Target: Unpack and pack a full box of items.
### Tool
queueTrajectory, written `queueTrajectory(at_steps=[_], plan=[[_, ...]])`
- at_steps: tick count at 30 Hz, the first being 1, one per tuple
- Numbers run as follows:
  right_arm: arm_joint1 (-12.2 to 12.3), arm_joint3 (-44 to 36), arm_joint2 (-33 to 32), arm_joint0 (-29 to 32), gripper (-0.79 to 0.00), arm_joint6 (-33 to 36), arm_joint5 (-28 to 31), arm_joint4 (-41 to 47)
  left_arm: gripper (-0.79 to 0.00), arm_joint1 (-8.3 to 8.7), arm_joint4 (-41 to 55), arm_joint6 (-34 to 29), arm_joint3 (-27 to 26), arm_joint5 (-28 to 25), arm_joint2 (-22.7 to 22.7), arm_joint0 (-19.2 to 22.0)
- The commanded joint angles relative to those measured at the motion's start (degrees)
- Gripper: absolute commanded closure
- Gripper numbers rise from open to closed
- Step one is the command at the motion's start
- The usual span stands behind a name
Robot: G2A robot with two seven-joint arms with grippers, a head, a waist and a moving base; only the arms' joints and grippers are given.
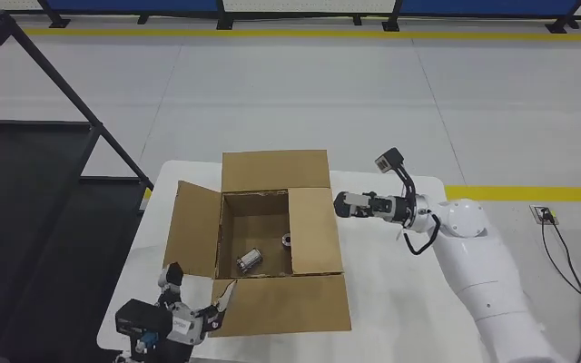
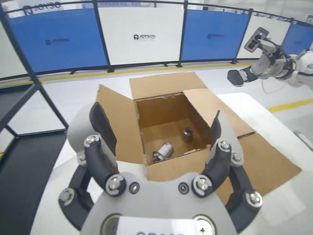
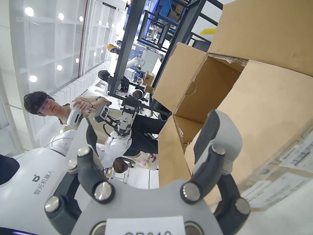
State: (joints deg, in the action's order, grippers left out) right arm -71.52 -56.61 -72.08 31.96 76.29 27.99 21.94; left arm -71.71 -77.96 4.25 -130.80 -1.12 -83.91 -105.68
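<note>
Logged a cardboard box [image 1: 272, 170] standing open near the middle of a white table [image 1: 390, 299], all four flaps folded outward. Found two metal parts on the box floor, apart from each other: a silver cylindrical part [image 2: 164, 150] lying on its side by the near wall, and a dark metal sleeve [image 2: 188, 134] standing upright close to the right wall. Noted a paper label [image 3: 281, 172] stuck on an outer cardboard face on the box's right side.

Located the left gripper [image 2: 156, 111] over the near left corner of the table, just outside the box's near left corner and pointed toward the box. Recorded its fingers spread wide with nothing between them. Located the right gripper [image 1: 339, 205] raised beside the outer edge of the right flap. Recorded its jaws likewise parted and empty. Could not tell whether it touched the flap.

Noted the tabletop as plain, matte and round-cornered. Noted a pale grey floor [image 1: 300, 82] all round, crossed by a yellow line [image 1: 300, 33] running before a row of blue and white barrier panels [image 2: 141, 37]. Noted a black metal frame [image 1: 93, 127] left of the table.
</note>
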Motion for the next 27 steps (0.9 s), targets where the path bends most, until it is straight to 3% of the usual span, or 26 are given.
queueTrajectory(at_steps=[1,4,18,23,27], plan=[[1.3,-3.4,-2.1,2.0,-0.785,1.8,-1.8,-1.0,-0.785,-0.1,2.8,-6.7,1.6,-2.5,2.4,4.8],[1.8,-4.0,-3.1,2.7,-0.785,2.7,-2.7,-1.1,-0.785,-0.21,4.2,-13.1,5.2,-4.2,4.1,10.9],[1.8,-4.0,-3.1,2.7,-0.785,2.7,-2.7,-1.1,-0.785,-0.24,4.4,-13.2,5.5,-4.0,4.2,11.3],[2.7,-11.5,-2.2,5.0,-0.785,1.7,-1.7,-6.7,-0.785,-0.61,9.1,-20.4,7.9,-3.3,6.1,16.8],[4.4,-17.2,-3.9,7.3,-0.785,1.5,-1.5,-9.4,-0.785,-1.14,17.8,-30.6,12.5,-2.5,8.1,24.9]])
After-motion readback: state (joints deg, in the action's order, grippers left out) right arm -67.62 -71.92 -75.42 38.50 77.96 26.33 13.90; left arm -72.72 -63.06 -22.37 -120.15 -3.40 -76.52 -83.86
